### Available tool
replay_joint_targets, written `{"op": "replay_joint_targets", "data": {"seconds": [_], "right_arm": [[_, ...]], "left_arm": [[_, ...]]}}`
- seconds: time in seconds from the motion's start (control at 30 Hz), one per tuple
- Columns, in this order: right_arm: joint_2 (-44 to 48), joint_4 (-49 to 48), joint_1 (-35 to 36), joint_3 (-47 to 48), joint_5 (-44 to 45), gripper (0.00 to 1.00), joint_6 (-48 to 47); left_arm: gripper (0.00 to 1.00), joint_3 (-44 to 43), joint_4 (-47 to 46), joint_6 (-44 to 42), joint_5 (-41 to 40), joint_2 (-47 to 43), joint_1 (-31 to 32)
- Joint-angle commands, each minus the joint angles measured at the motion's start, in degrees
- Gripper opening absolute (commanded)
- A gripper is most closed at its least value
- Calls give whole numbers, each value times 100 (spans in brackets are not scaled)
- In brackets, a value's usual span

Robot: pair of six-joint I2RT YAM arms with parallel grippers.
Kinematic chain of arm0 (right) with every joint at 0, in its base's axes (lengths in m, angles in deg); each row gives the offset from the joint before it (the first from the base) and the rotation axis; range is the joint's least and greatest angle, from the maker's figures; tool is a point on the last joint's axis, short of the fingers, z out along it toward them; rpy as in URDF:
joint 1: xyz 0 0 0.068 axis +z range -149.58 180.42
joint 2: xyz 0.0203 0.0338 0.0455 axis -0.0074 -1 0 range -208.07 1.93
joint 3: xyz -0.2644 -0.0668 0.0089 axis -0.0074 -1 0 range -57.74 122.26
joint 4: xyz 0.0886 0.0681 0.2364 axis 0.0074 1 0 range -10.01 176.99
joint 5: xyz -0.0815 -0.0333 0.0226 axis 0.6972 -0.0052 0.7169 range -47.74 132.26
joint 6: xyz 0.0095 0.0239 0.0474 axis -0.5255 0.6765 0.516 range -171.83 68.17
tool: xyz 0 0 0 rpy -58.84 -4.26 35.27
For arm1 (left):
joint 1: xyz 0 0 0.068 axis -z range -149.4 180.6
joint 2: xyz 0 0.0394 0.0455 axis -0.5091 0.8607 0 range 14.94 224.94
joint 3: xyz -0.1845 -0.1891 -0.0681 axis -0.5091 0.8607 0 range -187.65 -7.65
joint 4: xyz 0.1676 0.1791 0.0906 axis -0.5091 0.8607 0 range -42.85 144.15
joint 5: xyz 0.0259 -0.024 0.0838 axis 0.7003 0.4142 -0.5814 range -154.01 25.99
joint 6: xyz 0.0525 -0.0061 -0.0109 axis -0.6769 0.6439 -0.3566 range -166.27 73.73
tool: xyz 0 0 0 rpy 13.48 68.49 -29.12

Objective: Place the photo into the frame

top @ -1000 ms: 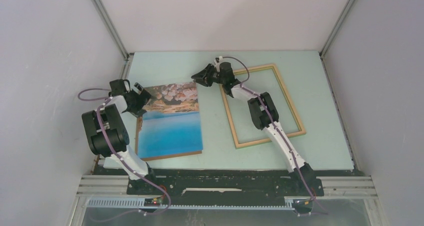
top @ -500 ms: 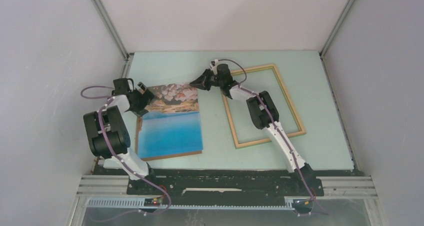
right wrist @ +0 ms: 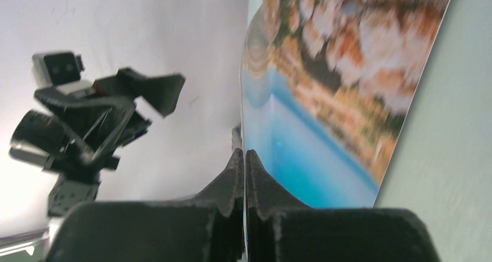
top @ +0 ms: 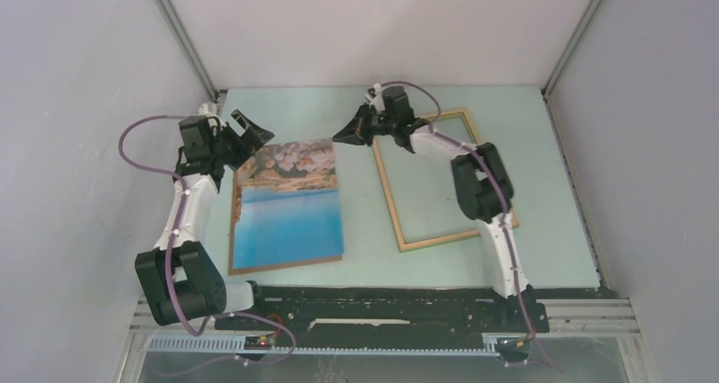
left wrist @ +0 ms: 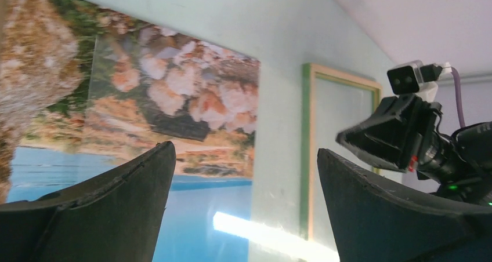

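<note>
The photo (top: pixel 288 205) lies face up on the table's left half, cliffs at the far end, with brown board showing along its left and near edges. The frame (top: pixel 449 238) lies flat to its right, wood face up; a green side edge (left wrist: pixel 306 157) shows in the left wrist view. My left gripper (top: pixel 246 137) hangs open over the photo's far left corner, and the photo (left wrist: pixel 191 99) shows beyond its spread fingers (left wrist: pixel 246 152). My right gripper (top: pixel 339 135) is by the photo's far right corner. Its fingers (right wrist: pixel 244 153) are pressed together with nothing visible between them, above the photo (right wrist: pixel 325 128).
White walls with metal corner posts (top: pixel 182 40) close in the pale green table (top: pixel 509 129) on three sides. The black base rail (top: pixel 381 308) runs along the near edge. The right arm crosses over the frame's right side.
My right gripper has shut and its arm has risen. The left arm has risen too, and its open gripper is still over the photo's far left corner. Photo and frame have not moved.
</note>
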Motion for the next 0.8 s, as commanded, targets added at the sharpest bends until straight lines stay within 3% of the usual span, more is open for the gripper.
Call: {"op": "replay_joint_targets", "data": {"seconds": [0.0, 0.1, 0.27, 0.4, 0.6, 0.77], "right_arm": [[1671, 335, -309, -1449, -511, 0, -391], [2293, 424, -663, -2375, -1112, 0, -559], [2799, 2552, -1283, -2893, -1390, 0, -2246], [2961, 2884, -1848, -3323, -1452, 0, -2917], [2535, 3264, -2490, -3230, -1573, 0, -3419], [1661, 4063, -2747, -2231, -1513, 2, -4005]], "left_arm": [[100, 121, -369, 212, 679, -317, 190], [100, 179, -523, 354, 928, -420, 341], [100, 277, -793, 596, 1220, -460, 646], [100, 320, -854, 636, 1258, -562, 806], [100, 478, -966, 716, 1222, -549, 1040], [100, 474, -969, 751, 1354, 48, 1524]]}}
